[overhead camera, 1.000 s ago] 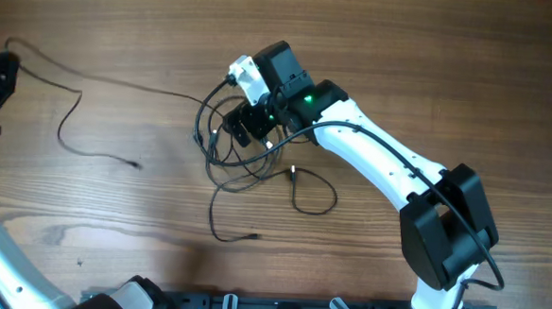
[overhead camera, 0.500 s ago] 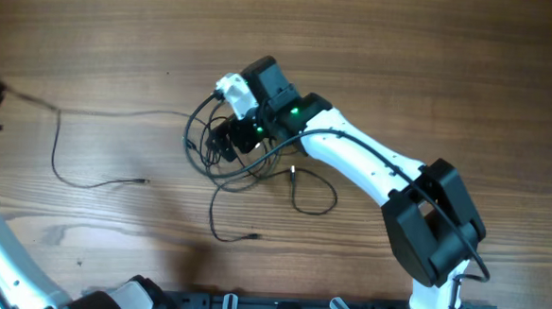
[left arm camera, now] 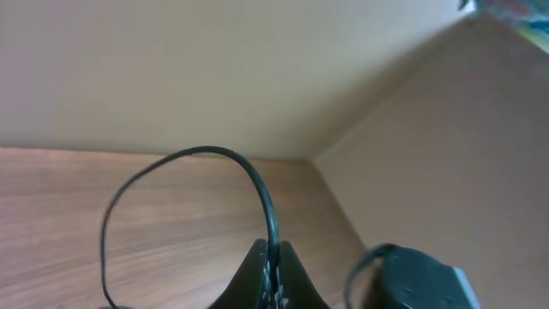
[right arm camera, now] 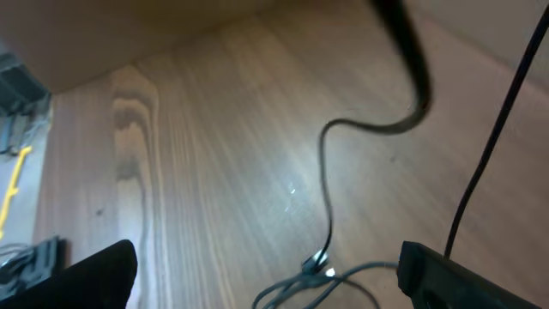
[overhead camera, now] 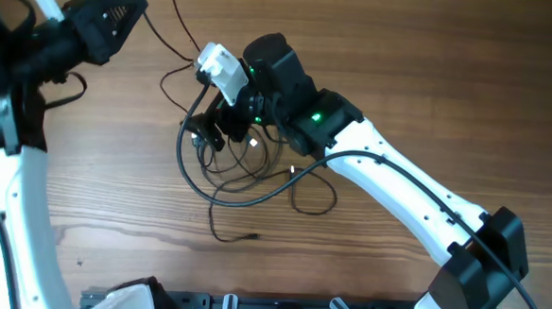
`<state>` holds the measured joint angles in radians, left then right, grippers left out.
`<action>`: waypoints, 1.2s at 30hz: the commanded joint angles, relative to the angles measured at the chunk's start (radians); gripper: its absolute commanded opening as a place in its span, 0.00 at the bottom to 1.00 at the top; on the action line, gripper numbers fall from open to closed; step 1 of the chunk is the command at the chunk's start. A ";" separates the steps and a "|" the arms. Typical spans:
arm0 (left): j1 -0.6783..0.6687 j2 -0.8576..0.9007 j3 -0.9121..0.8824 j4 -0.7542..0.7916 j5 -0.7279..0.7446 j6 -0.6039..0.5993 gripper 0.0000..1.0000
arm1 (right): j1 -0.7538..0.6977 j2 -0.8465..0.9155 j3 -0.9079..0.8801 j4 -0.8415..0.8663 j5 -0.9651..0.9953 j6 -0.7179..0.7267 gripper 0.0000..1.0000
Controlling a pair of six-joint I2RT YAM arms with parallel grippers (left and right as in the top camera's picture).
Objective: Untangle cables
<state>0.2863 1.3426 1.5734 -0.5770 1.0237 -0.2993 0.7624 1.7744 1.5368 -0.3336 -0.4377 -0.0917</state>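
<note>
Fingers (right arm camera: 90,276) of the right pincer (overhead camera: 213,130) stand wide apart, closed on nothing — the wrist view shows a plug end and a few strands lying on the wood between them. The left pincer (left arm camera: 271,262) is raised toward the far left corner, pinched tight on a thin black cable (left arm camera: 206,151) that arches up out of its fingertips in a loop.

Just under and beside the right pincer lies the tangle (overhead camera: 220,166): several black loops piled on the table (overhead camera: 451,69), left of centre. I judge it light and springy, with enough stiffness to hold an arch — thin cords that slide over one another until a plug catches in a loop. The place to take hold is a single strand near a plug or just outside the knot. Squeezing the crossing itself would pin strands together.

The heap's long axis runs on a slant, from the dense part under the right pincer down to a small loop (overhead camera: 333,197) on the right, nearer the robot. One free tail (overhead camera: 251,236) leaves the heap toward the near edge and ends in a plug pointing right. The held cable appears to run the other way, up and away from the knot toward the far edge, so a pull along that line looks likeliest to draw it free
</note>
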 commanded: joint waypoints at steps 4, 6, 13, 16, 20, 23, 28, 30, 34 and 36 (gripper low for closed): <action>-0.001 -0.182 0.005 0.001 0.035 -0.076 0.04 | -0.004 -0.021 0.021 0.189 0.226 0.072 1.00; -0.001 -0.212 0.005 -0.011 0.035 -0.076 0.04 | -0.004 -0.020 0.021 0.278 0.232 0.099 1.00; -0.001 -0.225 0.005 -0.093 0.043 -0.076 0.04 | -0.004 -0.020 0.021 0.455 0.220 0.235 0.68; -0.001 -0.225 0.005 -0.093 0.071 -0.076 0.04 | -0.004 -0.011 0.021 0.476 0.220 0.287 0.81; -0.001 -0.225 0.005 -0.093 0.088 -0.077 0.04 | -0.003 0.009 0.021 0.494 0.213 0.331 0.86; -0.001 -0.238 0.005 -0.093 0.095 -0.080 0.04 | -0.003 0.019 0.021 0.522 0.186 0.331 0.39; -0.001 -0.246 0.005 -0.093 0.087 -0.077 0.04 | -0.006 0.019 0.021 0.484 0.179 0.328 0.04; -0.001 -0.245 0.005 -0.093 0.078 -0.075 0.04 | -0.016 0.019 0.021 0.451 0.184 0.331 0.05; -0.001 -0.245 0.005 -0.093 0.059 -0.074 0.24 | -0.065 -0.003 0.021 0.359 0.183 0.357 0.04; -0.001 -0.243 0.005 -0.093 -0.027 -0.071 0.67 | -0.111 -0.024 0.021 0.291 0.183 0.357 0.04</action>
<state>0.2863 1.1084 1.5738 -0.6731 1.0843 -0.3725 0.7063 1.7744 1.5436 -0.0021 -0.2569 0.2470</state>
